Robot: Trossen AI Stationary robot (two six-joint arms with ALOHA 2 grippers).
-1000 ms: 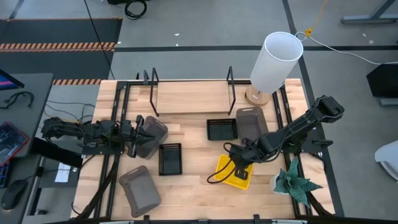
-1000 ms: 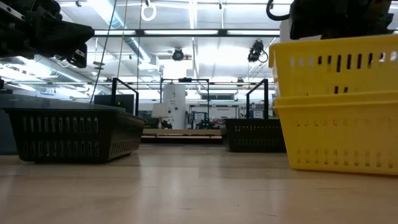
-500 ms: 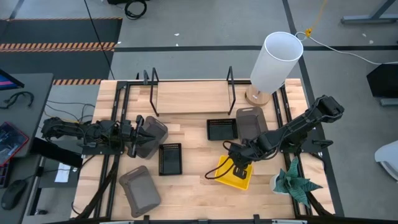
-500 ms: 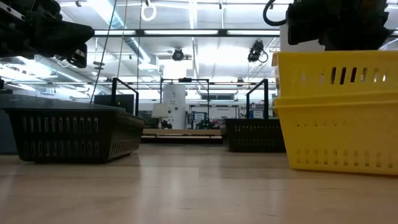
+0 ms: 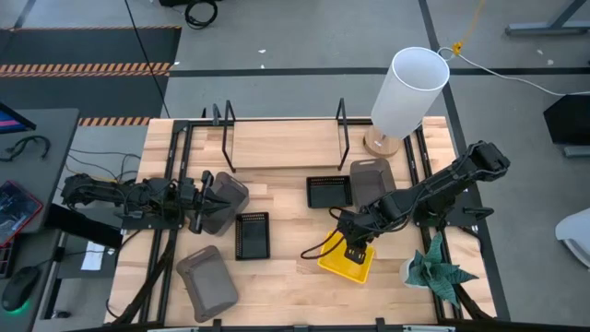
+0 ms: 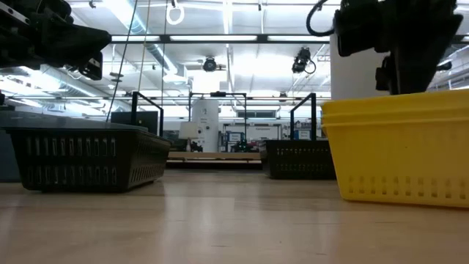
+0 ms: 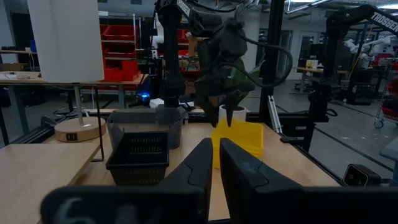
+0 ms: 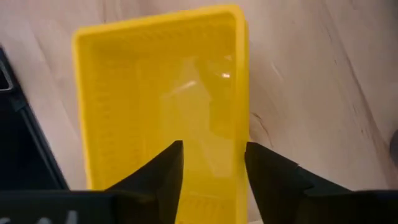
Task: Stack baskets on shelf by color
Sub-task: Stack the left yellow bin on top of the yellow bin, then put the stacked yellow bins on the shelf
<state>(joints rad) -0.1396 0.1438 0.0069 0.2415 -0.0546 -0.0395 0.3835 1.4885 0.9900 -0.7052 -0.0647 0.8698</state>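
Your right gripper (image 5: 356, 255) hangs fingers apart above the nested bright yellow plastic baskets (image 5: 346, 261). Your left gripper (image 5: 205, 200), fingers together, waits beside a rounded gray plastic basket (image 5: 224, 201).

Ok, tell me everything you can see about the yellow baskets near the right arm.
The yellow baskets are bright plastic, rectangular and open-topped, nested in a stack: the low view shows two rims close together, so at least two. The side has a row of small slots near the base. The stack stands upright on the wooden table, front right, apart from the black baskets and the shelf. The right gripper hangs over the top basket, fingers open; whether they touch it is unclear.
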